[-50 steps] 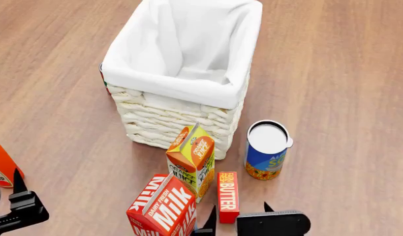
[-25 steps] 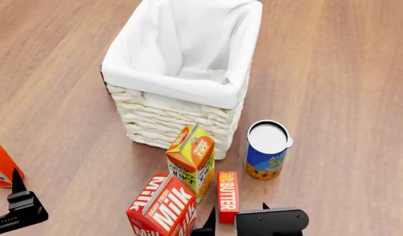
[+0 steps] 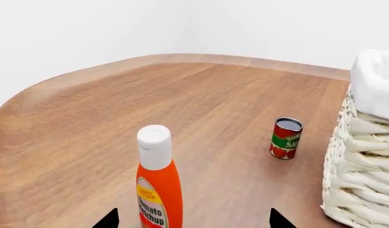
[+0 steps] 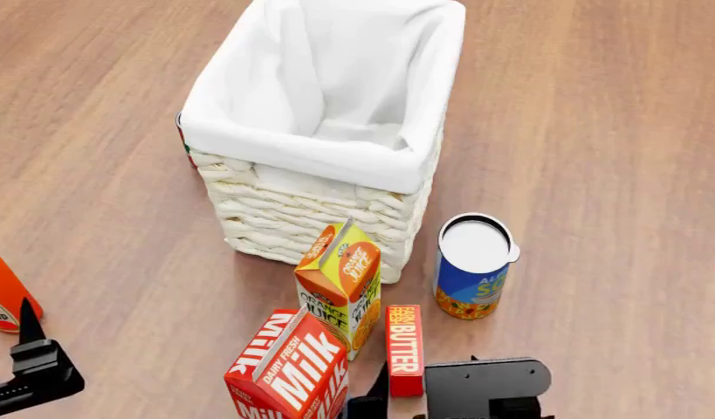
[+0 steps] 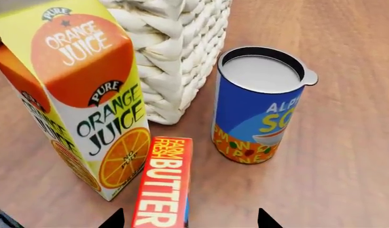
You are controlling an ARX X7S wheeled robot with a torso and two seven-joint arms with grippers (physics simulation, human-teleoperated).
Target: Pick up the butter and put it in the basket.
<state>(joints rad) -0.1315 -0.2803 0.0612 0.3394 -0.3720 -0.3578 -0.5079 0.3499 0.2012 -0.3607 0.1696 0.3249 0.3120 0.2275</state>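
Your left gripper (image 4: 29,349) sat at the lower left edge of the head view, its dark fingertips spread apart in the left wrist view with nothing between them — released, holding nothing. Just ahead of it stood the ketchup bottle (image 3: 158,183), orange with a white cap, upright on the wooden table (image 4: 601,131). Further on, a small tomato can (image 3: 285,138) stood near the basket's left wall, apart from it. The basket (image 4: 322,144) occupied the upper middle of the head view, white wicker with a white cloth liner folded over the rim; nothing could be seen inside but the liner. In front of it stood the orange juice carton (image 4: 340,284), close against the near wicker wall, and nearer you the milk carton (image 4: 290,367), just beside the juice. The butter (image 4: 404,347) lay flat on the table just right of both cartons, long axis running away from you, its far end near the juice carton's base. Right of it, apart, stood the blue soup can (image 4: 474,266), upright, near the basket's near-right corner. Your right gripper (image 4: 422,403) was at the butter's near end — in the right wrist view its two fingertips stood open on either side of the box (image 5: 164,189), not pressed against it; unclenched, grasping nothing.
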